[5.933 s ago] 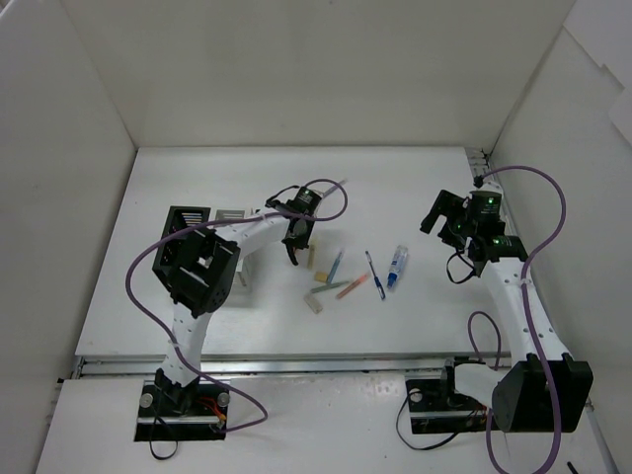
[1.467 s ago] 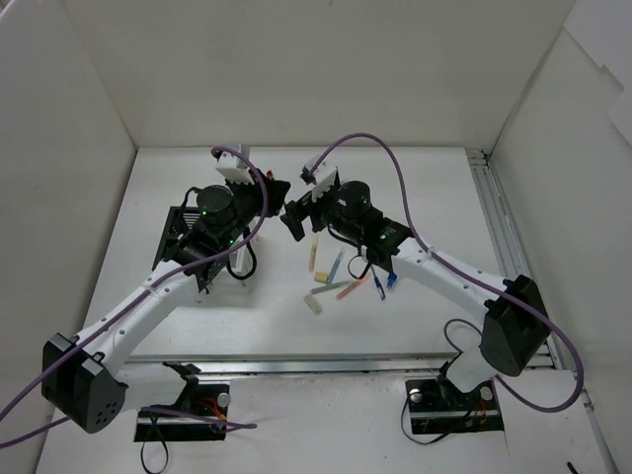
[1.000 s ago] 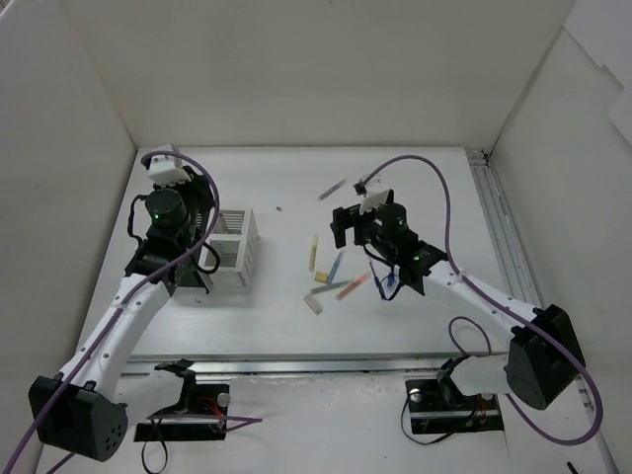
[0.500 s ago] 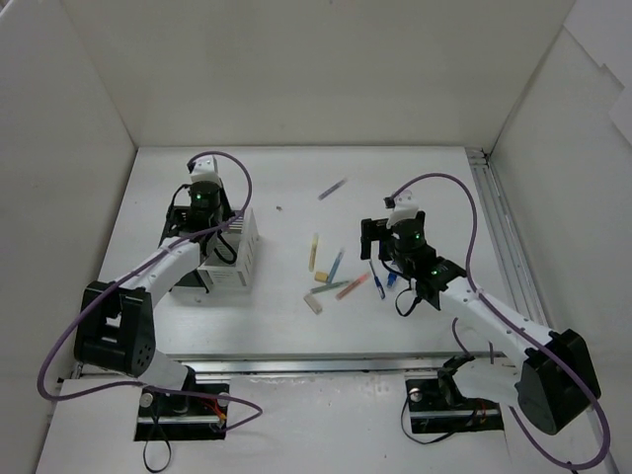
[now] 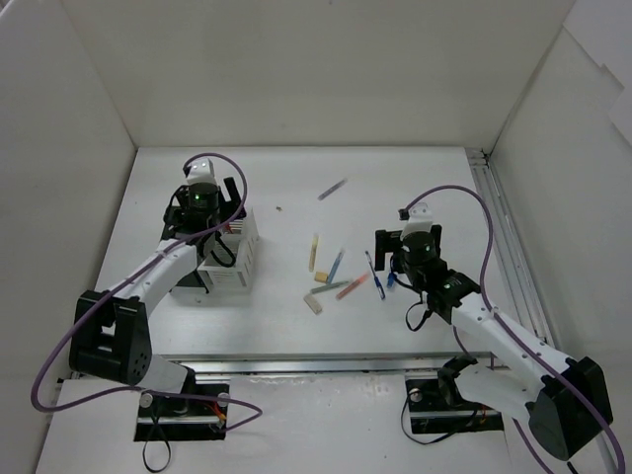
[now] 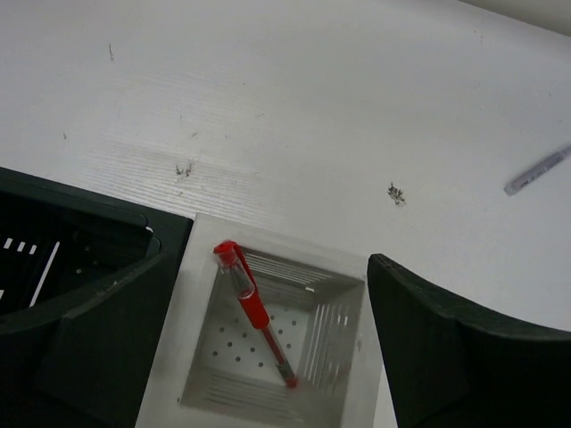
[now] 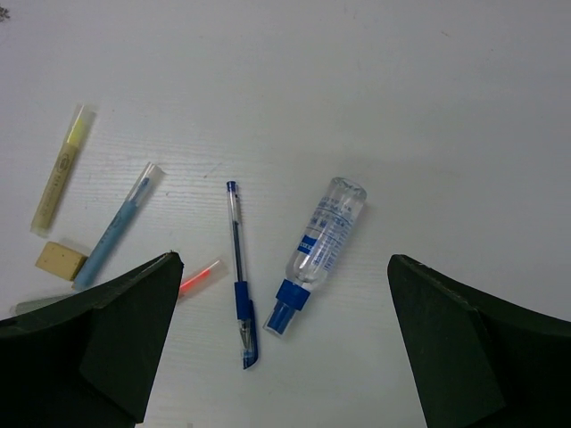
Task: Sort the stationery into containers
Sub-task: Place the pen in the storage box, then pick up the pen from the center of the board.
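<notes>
Our left pincer [image 6: 277, 349] hangs open and empty over the white box [image 6: 202, 267], 1 red pen [image 6: 254, 312] inside. Our right pincer [image 7: 285, 337], wide and empty, hovers above the blue pen [image 7: 238, 272]; we risk nudging the round bottle [image 7: 323, 239] beside it.

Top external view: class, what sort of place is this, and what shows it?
Most likely a robotics lab test cell, not an everyday desk: the left arm and right arm bolted at the near edge of the table, plain white walls boxing it in, pens scattered beside a white organiser.
</notes>
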`<act>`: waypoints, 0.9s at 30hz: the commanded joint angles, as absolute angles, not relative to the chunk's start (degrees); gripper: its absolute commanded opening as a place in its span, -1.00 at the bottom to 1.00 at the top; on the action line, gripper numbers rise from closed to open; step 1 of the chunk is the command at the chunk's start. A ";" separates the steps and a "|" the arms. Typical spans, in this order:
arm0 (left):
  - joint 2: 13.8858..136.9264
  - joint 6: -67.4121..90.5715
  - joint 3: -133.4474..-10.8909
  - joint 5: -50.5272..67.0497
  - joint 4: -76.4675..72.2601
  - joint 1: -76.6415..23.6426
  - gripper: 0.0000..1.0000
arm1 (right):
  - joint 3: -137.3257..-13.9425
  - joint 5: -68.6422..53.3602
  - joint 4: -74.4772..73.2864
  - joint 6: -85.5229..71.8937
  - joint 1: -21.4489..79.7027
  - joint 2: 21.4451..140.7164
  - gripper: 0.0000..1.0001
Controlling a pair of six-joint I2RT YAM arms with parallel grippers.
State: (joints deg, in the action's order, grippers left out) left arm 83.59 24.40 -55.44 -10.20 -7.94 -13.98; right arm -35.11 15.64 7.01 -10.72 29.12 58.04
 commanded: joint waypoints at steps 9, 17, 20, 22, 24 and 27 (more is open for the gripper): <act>70.95 21.18 -60.74 -6.77 1.32 -19.33 0.99 | -39.29 8.19 -6.31 -18.79 28.56 58.45 0.96; 63.72 20.48 -55.55 -4.31 1.75 -21.01 0.99 | -33.75 -0.54 -8.70 -25.84 30.14 62.57 0.96; 62.49 20.21 -54.41 -3.52 2.02 -21.01 0.99 | -35.41 3.16 -8.61 -25.66 31.63 67.22 0.91; 61.09 20.04 -53.70 -3.69 1.93 -21.62 0.99 | -36.90 4.30 -8.35 -25.23 31.81 71.53 0.85; 59.95 20.04 -52.74 -4.13 1.85 -21.62 0.99 | -37.79 4.74 -8.00 -24.88 31.73 73.90 0.72; 58.71 19.60 -51.86 -4.92 2.20 -22.15 0.99 | -39.20 4.48 -7.03 -24.08 31.73 79.34 0.51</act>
State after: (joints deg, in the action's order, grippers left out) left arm 61.17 20.99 -50.87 -4.54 4.23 -21.61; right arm -35.53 2.63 -8.62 -23.99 31.59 76.36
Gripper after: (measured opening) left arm 0.996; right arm 0.778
